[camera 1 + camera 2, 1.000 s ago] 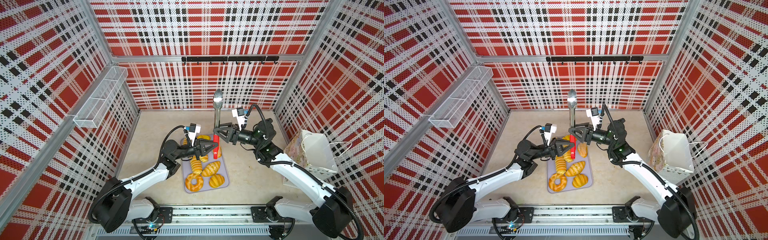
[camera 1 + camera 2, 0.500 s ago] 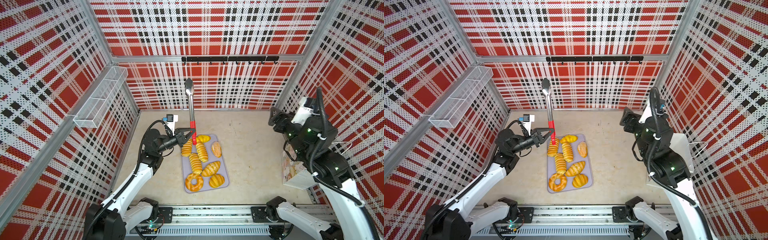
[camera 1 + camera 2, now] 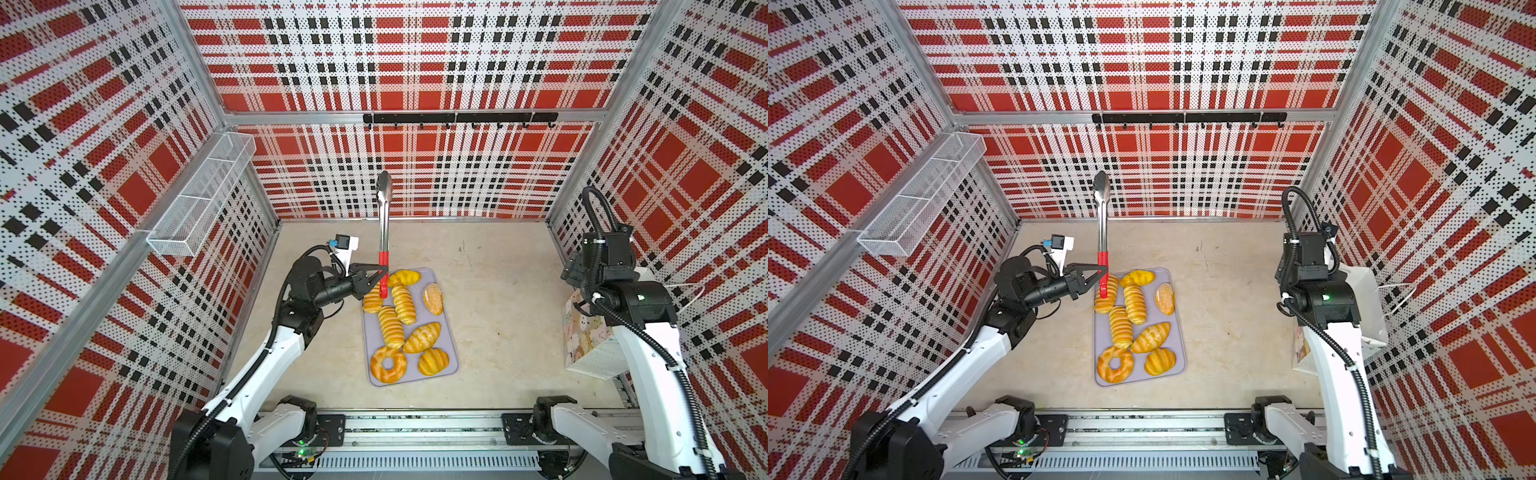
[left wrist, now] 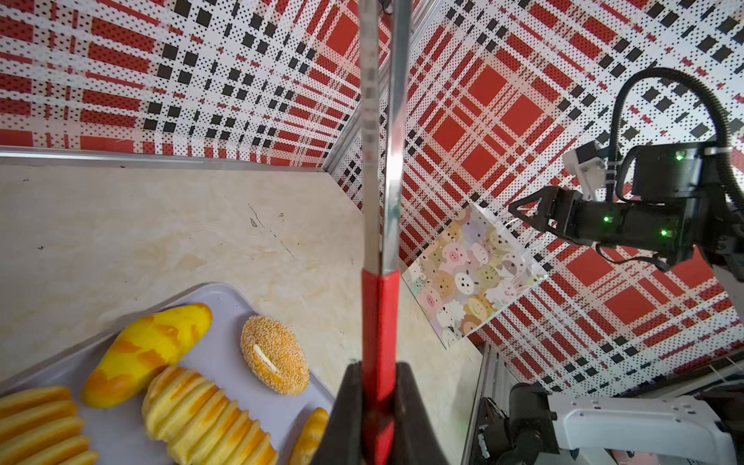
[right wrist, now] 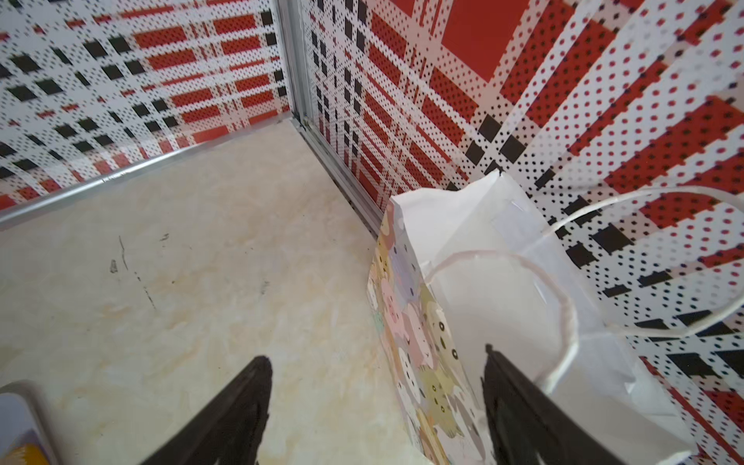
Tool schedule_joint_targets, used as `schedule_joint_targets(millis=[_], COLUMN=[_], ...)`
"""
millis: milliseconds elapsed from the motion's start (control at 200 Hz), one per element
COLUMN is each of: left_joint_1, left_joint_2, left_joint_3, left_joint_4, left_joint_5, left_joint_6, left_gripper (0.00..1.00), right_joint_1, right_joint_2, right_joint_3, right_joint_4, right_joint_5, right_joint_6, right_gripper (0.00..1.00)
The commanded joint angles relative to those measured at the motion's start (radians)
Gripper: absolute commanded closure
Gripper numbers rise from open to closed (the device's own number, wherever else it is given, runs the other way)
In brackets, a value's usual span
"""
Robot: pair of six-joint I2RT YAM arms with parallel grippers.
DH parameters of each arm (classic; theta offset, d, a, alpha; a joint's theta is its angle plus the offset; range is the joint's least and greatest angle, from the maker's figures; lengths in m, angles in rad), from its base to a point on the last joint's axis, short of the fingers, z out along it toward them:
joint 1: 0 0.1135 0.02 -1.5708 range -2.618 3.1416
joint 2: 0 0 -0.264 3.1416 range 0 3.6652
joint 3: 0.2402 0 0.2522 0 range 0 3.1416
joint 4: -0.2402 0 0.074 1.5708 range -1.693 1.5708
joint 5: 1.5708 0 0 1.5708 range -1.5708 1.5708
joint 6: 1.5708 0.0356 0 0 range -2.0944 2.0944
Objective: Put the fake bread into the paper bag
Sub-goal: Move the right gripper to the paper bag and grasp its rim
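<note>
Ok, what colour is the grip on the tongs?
Red grip on bare steel tongs; clearest in the left wrist view.

Robot lab cell: plaid pegboard walls (image 3: 415, 54), aluminium frame (image 3: 291, 118), base rail (image 3: 415, 432).

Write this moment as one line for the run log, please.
left gripper: shut on tongs | right gripper: open, near paper bag | bread: eight on tray
</note>
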Motion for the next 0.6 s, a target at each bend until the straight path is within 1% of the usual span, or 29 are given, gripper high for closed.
schedule_joint_targets(millis=[0,55,135,266,346,356,406,441,486,536,596], left_joint_1=[0.004,0.004,0.004,0.004,0.004,0.028,0.045,0.055,0.071,0.083,0.086], left_joint_2=[-0.013,-0.014,-0.015,-0.013,-0.013,-0.013,-0.011,-0.01,-0.015,-0.023,-0.029], left_joint_3=[-0.013,-0.013,-0.015,-0.016,-0.018,-0.018,-0.018,-0.017,-0.016,-0.02,-0.027], left_joint_4=[0.038,0.04,0.04,0.04,0.04,0.04,0.04,0.044,0.047,0.052,0.059], left_joint_5=[0.033,0.034,0.032,0.034,0.033,0.034,0.036,0.042,0.046,0.042,0.041], left_joint_6=[0.013,0.014,0.016,0.017,0.017,0.017,0.016,0.014,0.011,0.01,0.01], left_gripper=[1.0,1.0,1.0,1.0,1.0,1.0,1.0,1.0,1.0,1.0,1.0], right_joint_1=[-0.021,-0.022,-0.021,-0.023,-0.022,-0.023,-0.021,-0.022,-0.023,-0.022,-0.023], right_joint_2=[0.006,0.013,0.006,-0.027,-0.053,-0.056,-0.064,-0.065,-0.059,-0.059,-0.06], right_joint_3=[-0.01,-0.007,0.015,0.094,0.158,0.163,0.206,0.236,0.272,0.283,0.271], right_joint_4=[0.007,0.008,0.019,0.026,0.021,0.019,-0.005,-0.036,-0.092,-0.137,-0.156], right_joint_5=[0.004,0.014,-0.019,-0.139,-0.225,-0.228,-0.211,-0.173,-0.079,-0.008,0.014], right_joint_6=[-0.035,-0.046,-0.065,-0.092,-0.111,-0.108,-0.088,-0.073,-0.056,-0.051,-0.054], right_gripper=[0.16,0.16,0.18,0.22,0.19,0.19,0.18,0.17,0.15,0.13,0.13])
